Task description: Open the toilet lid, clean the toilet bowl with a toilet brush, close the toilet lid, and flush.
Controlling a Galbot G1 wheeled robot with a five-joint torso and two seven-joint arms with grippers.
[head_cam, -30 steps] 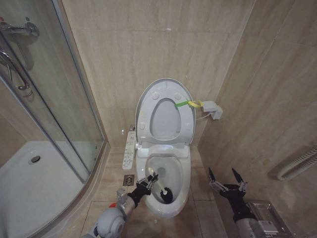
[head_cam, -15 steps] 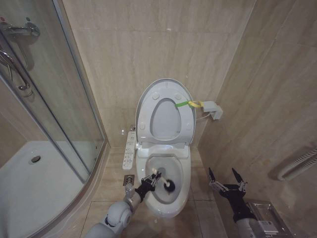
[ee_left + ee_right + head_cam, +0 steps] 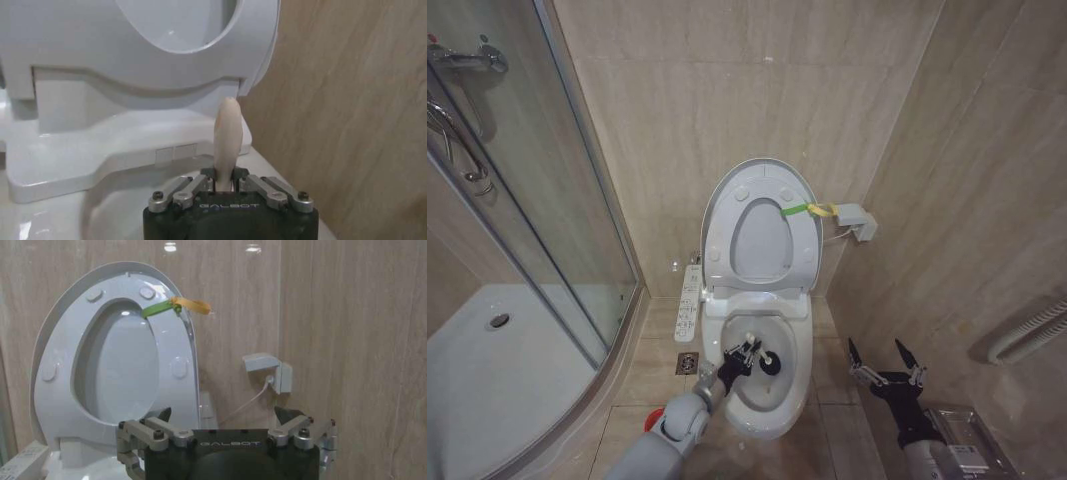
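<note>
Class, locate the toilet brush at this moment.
In the head view, the toilet brush is inside the toilet bowl, dark head in the middle of the basin, its handle gripped by the left hand below the raised toilet lid.

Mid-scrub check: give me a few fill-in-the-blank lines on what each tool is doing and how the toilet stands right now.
1. The left tool is shut on the handle of the ____.
2. The brush's dark head sits inside the toilet bowl, while the toilet lid stands ____ against the wall.
3. The right tool, beside the toilet on its right, has its fingers ____ and holds nothing.
4. A yellow-green strap is tied at the edge of the ____.

Missing words: toilet brush; raised; open; toilet lid
</note>
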